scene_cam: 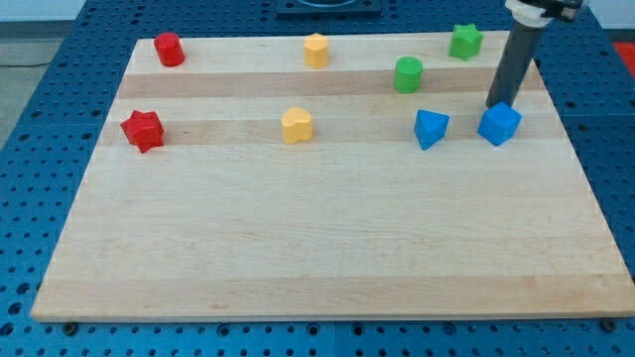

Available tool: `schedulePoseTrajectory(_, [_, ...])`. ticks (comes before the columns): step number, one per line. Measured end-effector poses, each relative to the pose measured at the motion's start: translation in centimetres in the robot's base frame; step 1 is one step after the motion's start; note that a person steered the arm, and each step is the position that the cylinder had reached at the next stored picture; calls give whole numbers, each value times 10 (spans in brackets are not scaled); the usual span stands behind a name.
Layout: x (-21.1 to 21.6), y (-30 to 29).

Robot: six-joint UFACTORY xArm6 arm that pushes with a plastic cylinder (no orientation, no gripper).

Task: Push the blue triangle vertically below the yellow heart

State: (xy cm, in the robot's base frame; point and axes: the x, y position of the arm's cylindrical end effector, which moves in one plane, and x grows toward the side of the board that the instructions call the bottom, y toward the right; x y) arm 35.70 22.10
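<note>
The blue triangle (430, 128) lies on the wooden board (327, 248) right of centre, in the upper half. The yellow heart (297, 125) lies to its left at about the same height. My tip (493, 104) touches the board just above the top edge of a blue cube (499, 124), which sits to the right of the blue triangle. The rod rises from the tip toward the view's top right.
A yellow hexagonal block (316, 50) is at the top centre. A green cylinder (408, 74) and a green star (465, 41) are at the top right. A red cylinder-like block (169, 49) and a red star (143, 130) are at the left.
</note>
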Motion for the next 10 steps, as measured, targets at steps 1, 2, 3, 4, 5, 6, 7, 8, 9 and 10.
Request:
schedulePoseTrajectory(1, [1, 0])
schedulePoseTrajectory(2, [1, -3])
schedulePoseTrajectory(3, [1, -19])
schedulePoseTrajectory(4, [2, -41])
schedulePoseTrajectory(5, [15, -61])
schedulePoseTrajectory(6, [33, -80])
schedulePoseTrajectory(7, [44, -106])
schedulePoseTrajectory(8, [48, -137])
schedulePoseTrajectory(9, [68, -159])
schedulePoseTrajectory(10, [92, -178])
